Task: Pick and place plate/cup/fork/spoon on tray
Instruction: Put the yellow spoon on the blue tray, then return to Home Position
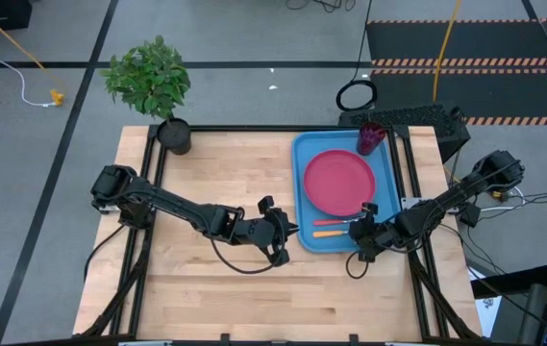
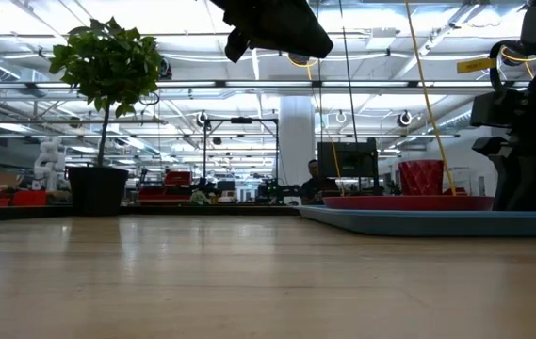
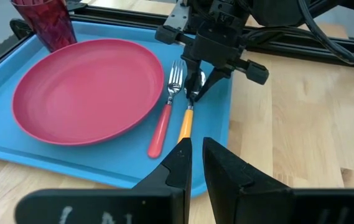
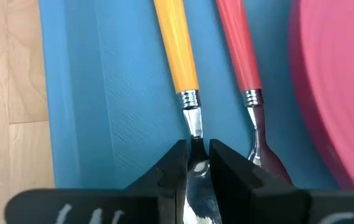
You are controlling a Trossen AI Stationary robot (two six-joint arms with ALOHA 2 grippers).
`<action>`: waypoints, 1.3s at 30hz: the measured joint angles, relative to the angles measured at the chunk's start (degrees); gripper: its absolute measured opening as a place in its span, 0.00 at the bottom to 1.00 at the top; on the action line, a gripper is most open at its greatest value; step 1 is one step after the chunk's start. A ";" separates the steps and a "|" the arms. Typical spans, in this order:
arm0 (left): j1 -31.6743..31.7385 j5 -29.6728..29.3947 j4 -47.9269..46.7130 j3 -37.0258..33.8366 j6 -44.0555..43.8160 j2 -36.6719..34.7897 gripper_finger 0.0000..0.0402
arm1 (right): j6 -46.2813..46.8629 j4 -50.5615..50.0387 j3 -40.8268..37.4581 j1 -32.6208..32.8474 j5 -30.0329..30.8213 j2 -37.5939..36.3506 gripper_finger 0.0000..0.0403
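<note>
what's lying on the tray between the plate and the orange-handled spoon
The red-handled fork lies between the plate and the spoon, on the tray; the left wrist view shows it.

A bright blue tray carries a pink-red plate and a dark red translucent cup. On it lie a fork with a red handle and a spoon with an orange-yellow handle, both with silver metal ends. The table is pale wood with a black frame, and a green plant stands in a black pot.

pink-red plate lies flat on the blue tray. dark red cup stands upright at the tray's corner, beside the plate.
</note>
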 joint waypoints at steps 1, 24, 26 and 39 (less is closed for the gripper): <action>0.00 0.01 -0.01 0.00 0.00 0.00 0.10 | -0.03 0.00 0.00 0.00 0.00 0.00 0.15; 0.00 0.01 -0.02 0.00 0.05 0.00 0.10 | -1.20 1.74 0.00 0.04 -0.13 -0.07 0.15; 0.00 -0.01 -0.06 0.00 0.42 0.00 0.10 | -1.60 2.14 0.00 0.07 -0.15 -0.68 0.15; 0.23 -0.36 2.39 0.00 6.00 -0.11 0.10 | -12.19 8.22 0.00 -0.33 2.78 -12.43 0.15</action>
